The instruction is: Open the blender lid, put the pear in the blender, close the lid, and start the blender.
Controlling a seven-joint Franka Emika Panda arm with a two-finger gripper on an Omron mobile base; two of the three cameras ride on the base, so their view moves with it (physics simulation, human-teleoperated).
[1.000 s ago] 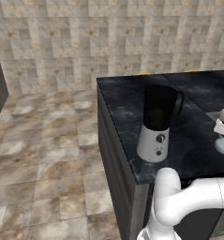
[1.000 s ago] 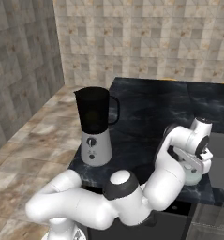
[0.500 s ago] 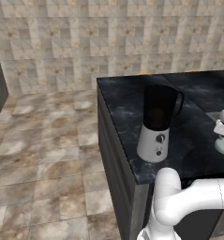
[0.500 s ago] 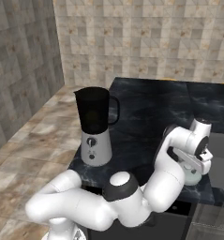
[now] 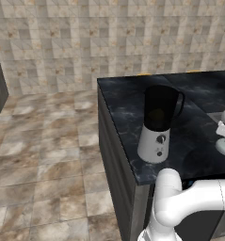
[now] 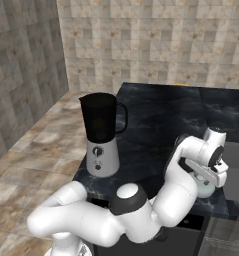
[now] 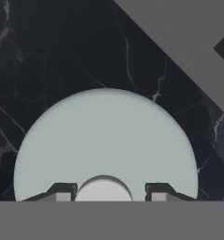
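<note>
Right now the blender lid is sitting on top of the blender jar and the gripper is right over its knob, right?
Not quite. The blender lid lies on the dark counter, as the hand view shows; the blender jar is open. The gripper is over its knob.

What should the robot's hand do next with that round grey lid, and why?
Probably pinch the knob tight and lift the blender lid straight up. The fingers sit on either side of the knob, though a firm grip can't be confirmed. The lid lies flat on the counter, and the blender stands open-topped, waiting for it.
</note>
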